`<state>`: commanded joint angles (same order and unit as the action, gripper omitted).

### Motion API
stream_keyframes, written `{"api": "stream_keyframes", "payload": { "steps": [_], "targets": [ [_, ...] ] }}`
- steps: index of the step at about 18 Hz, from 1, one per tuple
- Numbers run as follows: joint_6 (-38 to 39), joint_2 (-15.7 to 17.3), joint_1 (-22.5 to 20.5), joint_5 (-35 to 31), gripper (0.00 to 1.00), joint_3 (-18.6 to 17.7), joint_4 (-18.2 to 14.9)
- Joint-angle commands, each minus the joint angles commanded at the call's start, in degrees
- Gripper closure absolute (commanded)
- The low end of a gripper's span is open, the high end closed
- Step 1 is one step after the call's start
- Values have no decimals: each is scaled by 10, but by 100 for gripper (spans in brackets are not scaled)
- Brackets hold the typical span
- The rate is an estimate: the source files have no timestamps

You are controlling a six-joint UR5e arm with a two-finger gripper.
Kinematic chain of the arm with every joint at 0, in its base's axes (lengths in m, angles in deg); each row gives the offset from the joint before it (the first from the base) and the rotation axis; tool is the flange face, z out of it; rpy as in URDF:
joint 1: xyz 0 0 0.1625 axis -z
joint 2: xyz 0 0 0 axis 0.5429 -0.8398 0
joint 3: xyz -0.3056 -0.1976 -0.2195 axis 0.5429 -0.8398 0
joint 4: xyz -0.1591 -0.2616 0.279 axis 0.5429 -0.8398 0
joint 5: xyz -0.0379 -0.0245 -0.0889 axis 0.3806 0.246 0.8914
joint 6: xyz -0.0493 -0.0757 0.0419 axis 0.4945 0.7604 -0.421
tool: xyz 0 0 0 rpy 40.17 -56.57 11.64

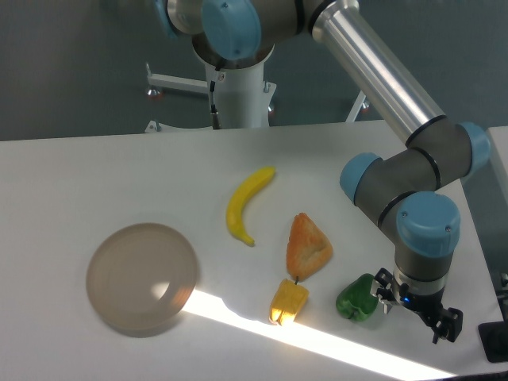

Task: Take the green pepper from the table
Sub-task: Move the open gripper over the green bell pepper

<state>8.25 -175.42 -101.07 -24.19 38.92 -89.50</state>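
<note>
The green pepper is small, glossy and dark green, and lies on the white table at the front right. My gripper is just right of the pepper. Its jaws stand apart and open, with nothing between them. One finger is right next to the pepper's right side; I cannot tell if it touches. The other finger is further right, near the table's edge. The pepper is not between the fingers.
A yellow pepper lies left of the green one. An orange wedge-shaped item sits just behind them. A yellow banana lies mid-table. A round beige dish sits at the front left. The table's right edge is close to the gripper.
</note>
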Motion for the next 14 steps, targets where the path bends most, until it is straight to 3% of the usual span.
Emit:
{"api": "stream_keyframes", "payload": {
  "steps": [6, 9, 14],
  "targets": [
    [2, 3, 0, 4, 0, -3, -3],
    [31, 18, -8, 47, 0, -14, -38],
    [50, 65, -33, 113, 0, -89, -48]
  ]
}}
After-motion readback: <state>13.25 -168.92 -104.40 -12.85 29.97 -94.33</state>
